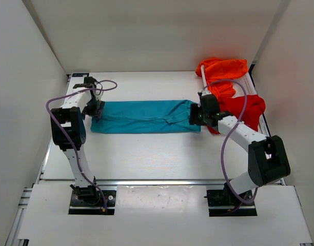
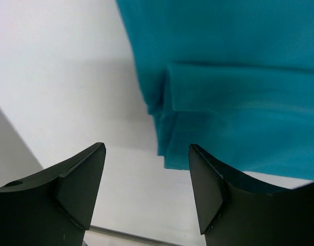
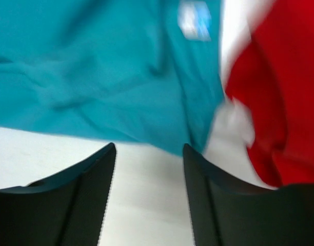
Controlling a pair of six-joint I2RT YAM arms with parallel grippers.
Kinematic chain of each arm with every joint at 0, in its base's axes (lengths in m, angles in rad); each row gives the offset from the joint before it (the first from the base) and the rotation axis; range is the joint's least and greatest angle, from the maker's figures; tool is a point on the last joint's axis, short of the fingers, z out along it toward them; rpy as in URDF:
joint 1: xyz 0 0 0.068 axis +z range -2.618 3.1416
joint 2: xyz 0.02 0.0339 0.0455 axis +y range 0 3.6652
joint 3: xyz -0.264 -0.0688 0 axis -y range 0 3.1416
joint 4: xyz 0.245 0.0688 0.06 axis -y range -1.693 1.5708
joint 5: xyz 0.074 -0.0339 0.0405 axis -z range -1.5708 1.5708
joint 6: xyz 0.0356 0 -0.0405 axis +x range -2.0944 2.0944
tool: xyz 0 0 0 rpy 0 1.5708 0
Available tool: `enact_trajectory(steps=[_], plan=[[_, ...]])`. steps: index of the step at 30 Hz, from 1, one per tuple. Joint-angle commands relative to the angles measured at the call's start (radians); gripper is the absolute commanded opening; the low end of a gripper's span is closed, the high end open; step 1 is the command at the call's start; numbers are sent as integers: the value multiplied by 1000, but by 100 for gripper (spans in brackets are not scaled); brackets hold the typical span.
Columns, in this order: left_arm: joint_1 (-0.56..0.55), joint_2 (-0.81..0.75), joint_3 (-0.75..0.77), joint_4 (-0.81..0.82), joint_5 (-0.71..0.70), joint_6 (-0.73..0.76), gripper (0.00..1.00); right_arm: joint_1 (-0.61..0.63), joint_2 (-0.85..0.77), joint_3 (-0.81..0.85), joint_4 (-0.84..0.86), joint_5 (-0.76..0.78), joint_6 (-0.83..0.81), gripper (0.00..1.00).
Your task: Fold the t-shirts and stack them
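The teal-blue t-shirt (image 1: 144, 117) lies on the table as a long folded strip, running left to right. My left gripper (image 1: 95, 110) is open and empty at its left end; the left wrist view shows the shirt's folded corner (image 2: 223, 92) just beyond my fingertips (image 2: 205, 179). My right gripper (image 1: 196, 116) is open and empty at the shirt's right end; the right wrist view shows the teal cloth (image 3: 105, 66) ahead of the jaws. The red t-shirt (image 1: 244, 110) lies crumpled at the right, also seen in the right wrist view (image 3: 285, 87). The orange t-shirt (image 1: 222, 69) lies crumpled behind it.
White walls enclose the table on the left, back and right. A white mesh basket edge (image 1: 204, 78) shows under the orange and red shirts at the back right. The arm bases (image 1: 90, 197) stand on a rail at the near edge.
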Motion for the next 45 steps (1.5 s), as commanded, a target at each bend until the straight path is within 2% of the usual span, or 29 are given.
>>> enact_trajectory(steps=[1, 7, 14, 15, 16, 17, 18, 19, 20, 21, 22, 23, 27, 31, 35, 37, 38, 39, 40, 41, 43, 45], plan=[[0, -7, -85, 11, 49, -61, 77, -59, -5, -112, 52, -15, 169, 62], [-5, 36, -51, 20, 52, -91, 76, -85, 85, -72, 18, -52, 229, 67], [-2, 53, -62, 50, 56, -105, 75, -98, 142, -78, 63, -59, 229, 65], [1, 59, -65, 48, 64, -111, 71, -101, 156, -73, 72, -78, 228, 61], [1, 68, -68, 47, 72, -108, 63, -102, 176, -67, 70, -93, 229, 52], [1, 77, -60, 45, 92, -99, 54, -101, 182, -73, 73, -87, 229, 36], [1, 82, -60, 34, 122, -94, 47, -98, 183, -67, 76, -127, 237, 29], [-2, 85, -57, 34, 132, -93, 31, -110, 186, -69, 77, -139, 239, 19], [-2, 77, -54, 25, 145, -91, 23, -109, 186, -75, 72, -147, 245, 14], [1, 80, -58, 22, 149, -90, 10, -115, 186, -72, 73, -161, 246, 2], [3, 76, -66, 16, 144, -85, 0, -116, 171, -75, 57, -170, 251, 0], [4, 70, -71, 13, 150, -70, 0, -119, 154, -81, 49, -174, 254, 0], [47, -15, -182, -10, 81, 3, 0, -119, 61, -136, -18, -191, 254, 0], [40, -160, -354, 2, -60, 112, 0, -101, -109, -257, -132, -207, 275, 0], [29, -269, -506, -2, -120, 156, 0, -50, -261, -400, -221, -251, 340, 0], [27, -297, -551, -16, -135, 156, 3, -21, -304, -447, -255, -253, 370, 8], [29, -315, -578, -19, -140, 150, 8, -18, -330, -472, -278, -256, 392, 24], [27, -340, -595, -24, -147, 156, 17, -10, -355, -486, -284, -257, 400, 34], [27, -346, -618, -35, -154, 156, 23, -7, -372, -493, -307, -254, 407, 38], [24, -366, -641, -32, -169, 160, 38, -7, -389, -501, -325, -245, 412, 42], [21, -403, -654, -36, -199, 171, 59, -15, -447, -489, -350, -247, 410, 40], [24, -432, -643, -39, -239, 186, 75, 0, -475, -457, -382, -199, 392, 30]])
